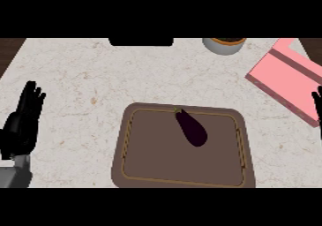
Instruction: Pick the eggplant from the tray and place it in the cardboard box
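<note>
A dark purple eggplant (190,127) lies on the brown tray (150,170), in the tray's upper right half, stem end pointing up-left. The pink box (287,79) sits at the counter's right side, tilted, its open side toward the right edge. My left hand (23,123) rests open at the left edge, fingers up, well away from the tray. At the far right edge only part of my right hand (321,112) shows, fingers straight, just beside the box's lower corner. Neither hand holds anything.
A grey pot (223,44) with an orange rim stands at the counter's far edge, right of centre. A black shape (140,42) sits at the far edge near the middle. Pale marble counter (91,79) spreads between the tray and the far edge.
</note>
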{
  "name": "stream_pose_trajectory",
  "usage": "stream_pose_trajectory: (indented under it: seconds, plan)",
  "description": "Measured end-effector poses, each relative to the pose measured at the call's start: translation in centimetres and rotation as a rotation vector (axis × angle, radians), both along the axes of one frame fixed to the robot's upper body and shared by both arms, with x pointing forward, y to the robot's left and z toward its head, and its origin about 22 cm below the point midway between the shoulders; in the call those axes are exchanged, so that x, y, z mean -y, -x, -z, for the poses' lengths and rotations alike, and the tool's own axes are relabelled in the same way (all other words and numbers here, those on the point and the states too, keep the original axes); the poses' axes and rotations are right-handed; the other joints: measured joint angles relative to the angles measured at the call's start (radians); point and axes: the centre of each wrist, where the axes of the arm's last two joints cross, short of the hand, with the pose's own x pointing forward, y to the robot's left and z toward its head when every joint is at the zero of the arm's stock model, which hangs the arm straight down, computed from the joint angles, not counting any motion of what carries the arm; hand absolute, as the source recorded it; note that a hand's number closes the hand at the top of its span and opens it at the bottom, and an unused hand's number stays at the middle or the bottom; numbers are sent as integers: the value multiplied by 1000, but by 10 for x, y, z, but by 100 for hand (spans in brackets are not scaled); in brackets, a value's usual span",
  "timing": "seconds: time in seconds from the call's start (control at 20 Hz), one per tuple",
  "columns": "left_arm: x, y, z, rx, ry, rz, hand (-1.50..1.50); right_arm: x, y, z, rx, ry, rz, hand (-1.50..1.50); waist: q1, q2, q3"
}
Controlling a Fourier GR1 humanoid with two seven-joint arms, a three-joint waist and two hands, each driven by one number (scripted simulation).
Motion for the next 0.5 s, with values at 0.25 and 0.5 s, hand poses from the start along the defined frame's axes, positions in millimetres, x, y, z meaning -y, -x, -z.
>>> stream_pose_trajectory:
  seconds: [0.25, 0.5]
  plan:
    - [15, 1, 15, -70, -23, -10, 0, -57, -26, -26, 65, 151, -215, 150, 7, -6, -11]
    - [30, 4, 31, -166, -17, 3, 0, -78, -32, -42, 55, 543, -287, -150, 13, -9, -23]
